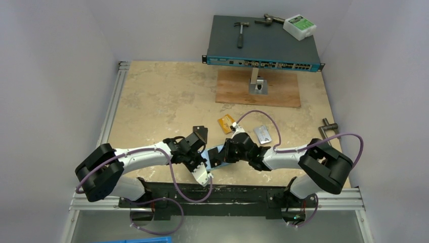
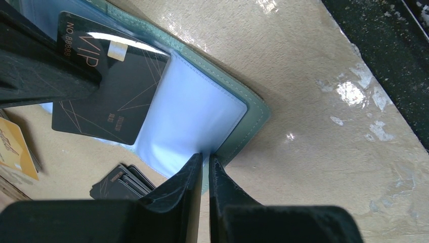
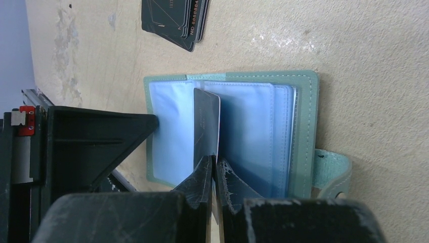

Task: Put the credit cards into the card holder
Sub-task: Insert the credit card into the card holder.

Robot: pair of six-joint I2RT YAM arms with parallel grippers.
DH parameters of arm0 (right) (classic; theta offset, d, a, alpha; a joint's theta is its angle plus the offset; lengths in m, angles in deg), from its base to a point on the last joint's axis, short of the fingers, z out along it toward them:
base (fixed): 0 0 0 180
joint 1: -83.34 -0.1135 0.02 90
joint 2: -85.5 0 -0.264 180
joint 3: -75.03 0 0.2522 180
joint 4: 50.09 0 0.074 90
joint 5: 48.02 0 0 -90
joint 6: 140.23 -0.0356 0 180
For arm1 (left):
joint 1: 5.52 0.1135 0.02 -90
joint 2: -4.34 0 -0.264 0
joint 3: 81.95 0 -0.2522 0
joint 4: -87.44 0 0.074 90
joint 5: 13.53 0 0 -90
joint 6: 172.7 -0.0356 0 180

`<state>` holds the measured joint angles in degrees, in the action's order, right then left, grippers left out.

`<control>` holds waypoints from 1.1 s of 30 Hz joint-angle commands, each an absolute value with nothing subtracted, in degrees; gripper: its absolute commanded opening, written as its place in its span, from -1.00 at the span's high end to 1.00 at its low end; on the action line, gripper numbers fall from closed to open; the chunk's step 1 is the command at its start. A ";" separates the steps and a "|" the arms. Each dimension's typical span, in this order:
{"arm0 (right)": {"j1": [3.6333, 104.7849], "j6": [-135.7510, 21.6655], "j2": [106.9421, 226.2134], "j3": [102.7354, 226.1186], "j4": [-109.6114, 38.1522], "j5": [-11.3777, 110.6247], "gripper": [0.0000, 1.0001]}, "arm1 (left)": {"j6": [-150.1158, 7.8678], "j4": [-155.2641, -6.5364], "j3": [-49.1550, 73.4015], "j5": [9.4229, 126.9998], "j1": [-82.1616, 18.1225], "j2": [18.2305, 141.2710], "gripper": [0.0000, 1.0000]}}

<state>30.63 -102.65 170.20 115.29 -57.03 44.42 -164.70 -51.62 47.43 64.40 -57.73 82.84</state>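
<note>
The card holder [image 3: 303,126] lies open on the worktop [image 1: 162,96] near its near edge, pale blue pockets up and snap tab [image 3: 334,174] sticking out to one side. The left gripper [image 2: 206,162] is nearly closed, pinching the holder's edge. The right gripper [image 3: 213,164] is closed on a dark card [image 3: 207,121], which stands on edge over the pockets; its face reads "VIP" and "NO.8888". A stack of dark cards [image 3: 174,20] lies just to the far left of the holder. An orange card [image 1: 226,123] lies beyond it and a silver card [image 1: 263,134] to the far right. At the far edge a network switch [image 1: 263,45] carries a hammer [image 1: 241,33] and a white-and-green box [image 1: 299,26], behind a wooden board [image 1: 232,88].
</note>
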 commanded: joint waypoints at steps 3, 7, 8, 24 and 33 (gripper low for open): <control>30.14 -99.76 173.86 114.38 -51.18 46.00 1.00 | -163.23 -49.74 49.51 63.37 -58.21 83.80 0.84; 30.10 -99.18 175.33 114.80 -52.71 47.57 1.00 | -163.12 -49.88 49.40 63.25 -58.34 83.84 0.84; 30.12 -98.96 176.10 115.08 -52.71 47.80 1.00 | -163.11 -49.95 49.39 63.28 -58.34 83.89 0.84; 30.01 -96.40 176.75 117.74 -49.50 46.01 1.00 | -161.26 -49.92 48.17 63.33 -58.78 84.28 0.84; 27.90 -95.49 173.77 118.49 -43.28 40.93 0.35 | -142.90 -55.13 47.86 68.12 -58.78 81.61 0.87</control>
